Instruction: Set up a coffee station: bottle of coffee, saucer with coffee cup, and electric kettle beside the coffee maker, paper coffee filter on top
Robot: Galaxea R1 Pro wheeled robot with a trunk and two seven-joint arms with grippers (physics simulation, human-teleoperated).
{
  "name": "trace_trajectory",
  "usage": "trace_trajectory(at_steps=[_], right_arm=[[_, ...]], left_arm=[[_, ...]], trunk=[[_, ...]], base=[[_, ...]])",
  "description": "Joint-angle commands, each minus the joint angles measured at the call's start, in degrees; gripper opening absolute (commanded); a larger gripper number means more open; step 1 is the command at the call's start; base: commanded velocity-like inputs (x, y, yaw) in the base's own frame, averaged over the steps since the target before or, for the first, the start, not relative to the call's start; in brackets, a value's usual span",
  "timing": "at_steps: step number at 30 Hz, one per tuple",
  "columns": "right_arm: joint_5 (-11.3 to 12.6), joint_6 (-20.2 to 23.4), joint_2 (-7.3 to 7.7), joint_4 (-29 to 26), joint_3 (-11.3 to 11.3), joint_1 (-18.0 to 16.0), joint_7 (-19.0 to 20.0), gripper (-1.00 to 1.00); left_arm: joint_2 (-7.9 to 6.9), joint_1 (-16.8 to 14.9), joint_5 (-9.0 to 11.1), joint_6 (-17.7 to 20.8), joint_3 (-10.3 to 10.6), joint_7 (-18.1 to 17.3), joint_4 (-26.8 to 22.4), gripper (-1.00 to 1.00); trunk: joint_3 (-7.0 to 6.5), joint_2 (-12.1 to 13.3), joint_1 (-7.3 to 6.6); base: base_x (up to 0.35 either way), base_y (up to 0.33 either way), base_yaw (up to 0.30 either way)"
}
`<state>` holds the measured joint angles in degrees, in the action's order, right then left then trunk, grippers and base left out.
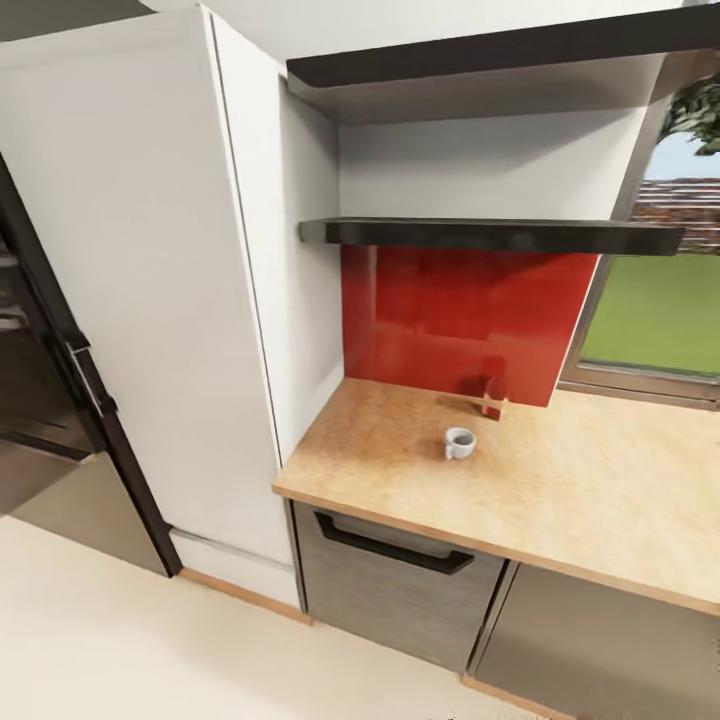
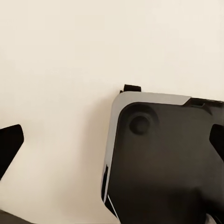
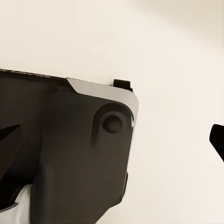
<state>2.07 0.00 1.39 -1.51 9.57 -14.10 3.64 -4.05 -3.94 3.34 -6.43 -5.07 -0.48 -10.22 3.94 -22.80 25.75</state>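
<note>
A small white coffee cup [image 1: 460, 442] stands upright on the tan speckled kitchen countertop [image 1: 600, 500], a little in front of the red backsplash. Two dark kitchen shelves [image 1: 490, 235] hang above it, seen from below, so whatever lies on them is hidden. My left gripper [image 2: 112, 144] hangs over the cream floor with its dark fingertips [image 2: 9, 145] far apart and nothing between them. My right gripper [image 3: 112, 142] is likewise open and empty, fingertips [image 3: 217, 139] at the picture's edges. Both hang beside my own dark base [image 2: 168, 163].
A small brown-red object [image 1: 490, 400] stands against the red backsplash [image 1: 460, 320]; I cannot tell what it is. A tall white cabinet [image 1: 150, 300] stands left of the counter, a black oven front [image 1: 40, 380] further left. Grey cabinet fronts with a black handle [image 1: 395, 548] sit below. A window [image 1: 660, 310] is at right.
</note>
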Motion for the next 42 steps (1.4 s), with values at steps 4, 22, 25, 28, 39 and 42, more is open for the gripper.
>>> trace_trajectory(at_steps=[4,22,25,28,39,42], right_arm=[[0.22,0.00,0.02,0.01,0.36,-0.07,0.14,1.00],[0.22,0.00,-0.02,0.01,0.37,-0.06,0.14,1.00],[0.30,0.00,-0.10,-0.02,0.38,-0.06,0.14,1.00],[0.36,0.00,-0.12,-0.10,0.37,-0.07,0.14,1.00],[0.31,0.00,-0.24,-0.25,0.49,-0.06,0.22,1.00],[0.31,0.00,-0.25,-0.28,0.38,-0.05,0.10,1.00]], left_arm=[[0.01,-0.03,0.35,-0.17,-0.12,-0.04,0.03,1.00],[0.16,-0.02,0.28,-0.17,-0.06,-0.05,0.02,1.00],[0.18,-0.02,0.27,-0.17,-0.07,-0.05,0.02,1.00],[0.14,-0.02,0.26,-0.17,-0.10,-0.05,0.02,1.00],[0.12,-0.05,0.22,-0.17,-0.02,-0.07,-0.01,1.00],[0.24,-0.08,0.02,-0.13,0.25,-0.26,-0.35,1.00]], trunk=[[0.12,-0.12,0.04],[0.12,-0.12,0.04],[0.12,-0.12,0.04],[0.12,-0.12,0.04],[0.12,-0.12,0.04],[0.12,-0.12,0.04]], base=[[0.020,0.264,-0.289],[-0.052,0.055,-0.289],[-0.317,0.000,-0.289],[-0.238,0.000,-0.289],[-0.027,0.000,-0.070],[0.000,0.000,-0.001]])
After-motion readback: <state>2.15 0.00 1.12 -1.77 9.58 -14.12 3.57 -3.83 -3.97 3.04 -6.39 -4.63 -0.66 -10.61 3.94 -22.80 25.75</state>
